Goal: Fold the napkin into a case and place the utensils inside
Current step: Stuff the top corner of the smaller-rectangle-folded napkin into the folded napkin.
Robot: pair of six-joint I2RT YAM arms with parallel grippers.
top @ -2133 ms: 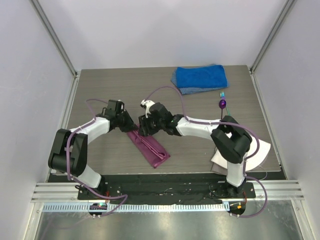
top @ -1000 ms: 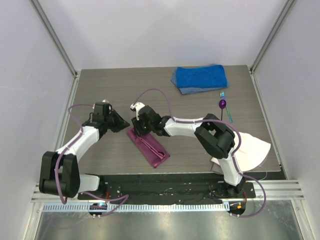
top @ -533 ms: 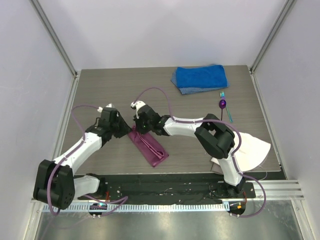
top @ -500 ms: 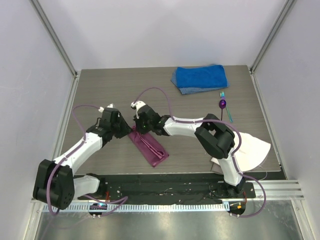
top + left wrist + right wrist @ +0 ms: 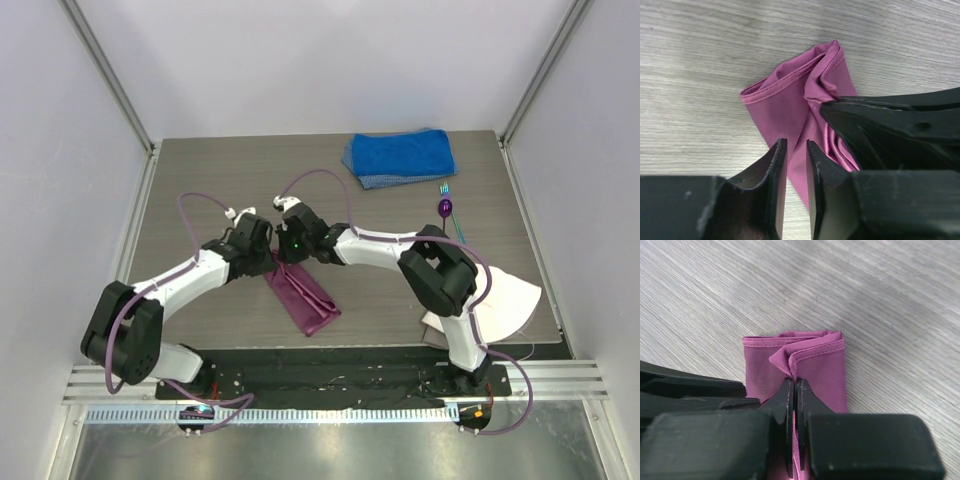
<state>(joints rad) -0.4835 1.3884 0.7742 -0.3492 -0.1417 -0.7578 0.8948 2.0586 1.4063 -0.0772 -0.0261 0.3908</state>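
The magenta napkin (image 5: 308, 298) lies folded into a narrow case-like strip on the table, slanting toward the front. My right gripper (image 5: 795, 381) is shut on a fold of the napkin (image 5: 821, 369) at the strip's far end, and the cloth puckers at its tips. My left gripper (image 5: 796, 144) hovers over the same end of the napkin (image 5: 782, 100), beside the right one, its jaws a narrow gap apart with nothing clamped. In the top view the left gripper (image 5: 266, 262) and right gripper (image 5: 284, 258) meet there. The purple spoon (image 5: 444, 208) and teal fork (image 5: 452, 215) lie together far right.
A thick blue towel (image 5: 400, 157) lies at the back right. A white cloth (image 5: 505, 298) hangs over the front right corner, by the right arm's base. Both forearms cross the middle of the table.
My left arm swung right to the napkin's far end and its jaws parted slightly. My right gripper closed on the fold there. The spoon and fork stayed put.
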